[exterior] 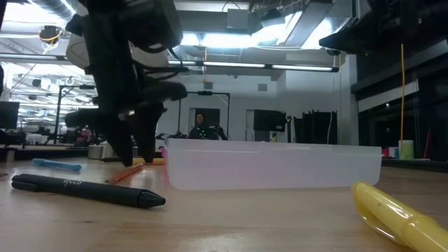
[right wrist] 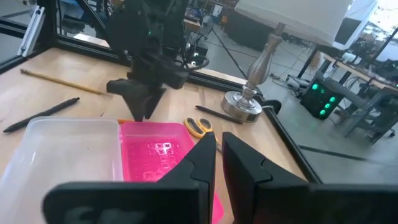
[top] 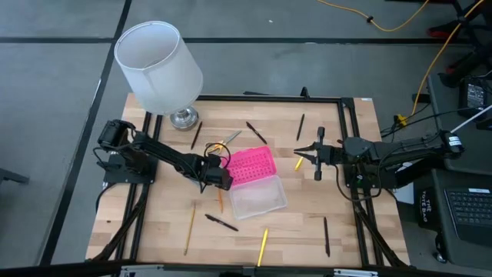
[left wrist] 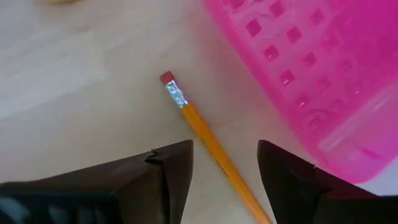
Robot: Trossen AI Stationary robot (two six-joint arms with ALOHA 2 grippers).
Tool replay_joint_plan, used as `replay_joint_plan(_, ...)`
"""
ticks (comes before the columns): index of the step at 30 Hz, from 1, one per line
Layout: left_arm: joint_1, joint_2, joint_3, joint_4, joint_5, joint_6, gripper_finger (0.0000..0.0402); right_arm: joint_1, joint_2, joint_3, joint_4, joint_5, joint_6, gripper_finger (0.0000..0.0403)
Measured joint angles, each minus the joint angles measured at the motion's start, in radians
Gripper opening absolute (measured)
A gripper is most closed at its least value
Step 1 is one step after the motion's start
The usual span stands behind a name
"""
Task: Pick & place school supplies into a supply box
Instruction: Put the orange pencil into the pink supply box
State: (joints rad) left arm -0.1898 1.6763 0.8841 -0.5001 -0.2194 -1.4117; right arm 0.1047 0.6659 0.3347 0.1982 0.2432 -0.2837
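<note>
The supply box lies open on the table, its pink lid (top: 250,165) flat beside its clear base (top: 258,197). My left gripper (top: 218,176) points down at the lid's left edge and is open. Its fingers (left wrist: 168,171) stand on either side of an orange pencil (left wrist: 211,146) that lies flat on the wood, eraser end away from them, with a gap on both sides. My right gripper (top: 302,153) hovers level to the right of the lid, shut, with nothing between its fingers (right wrist: 208,155).
Scattered on the table are a yellow pencil (top: 190,227), a black pen (top: 221,222), a yellow marker (top: 263,246), more dark pens (top: 326,235) (top: 256,132) and yellow-handled scissors (right wrist: 199,126). A white-shaded lamp (top: 157,65) stands at the far left.
</note>
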Motion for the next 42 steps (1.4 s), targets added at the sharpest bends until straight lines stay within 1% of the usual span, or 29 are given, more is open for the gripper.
replay_joint_plan(5,0.0,0.021,0.002,0.016,0.004,-0.006,0.0171,0.0,0.0,0.0,0.0,0.0,-0.013,0.0035)
replay_joint_plan(16,-0.002,0.019,0.003,0.006,0.075,-0.031,0.0171,0.0,0.0,0.0,-0.001,0.0,-0.012,0.0035)
replay_joint_plan(21,-0.003,0.019,0.003,-0.017,0.099,-0.043,0.0168,0.0,0.0,0.0,-0.008,0.0,0.013,0.0035)
replay_joint_plan(25,-0.004,0.02,0.004,-0.06,0.132,-0.045,0.0152,0.0,0.0,0.0,-0.019,0.0,0.018,0.0035)
replay_joint_plan(32,-0.005,0.02,0.003,-0.085,0.137,-0.045,0.012,0.0,0.0,0.0,-0.045,0.0,0.025,0.0035)
replay_joint_plan(36,-0.006,0.02,0.003,-0.114,0.147,-0.045,0.0102,0.0,0.0,0.0,-0.058,0.0,0.07,0.0035)
replay_joint_plan(42,-0.006,0.02,0.002,-0.133,0.152,-0.032,0.0078,0.0,0.0,0.0,-0.07,0.0,0.07,0.0035)
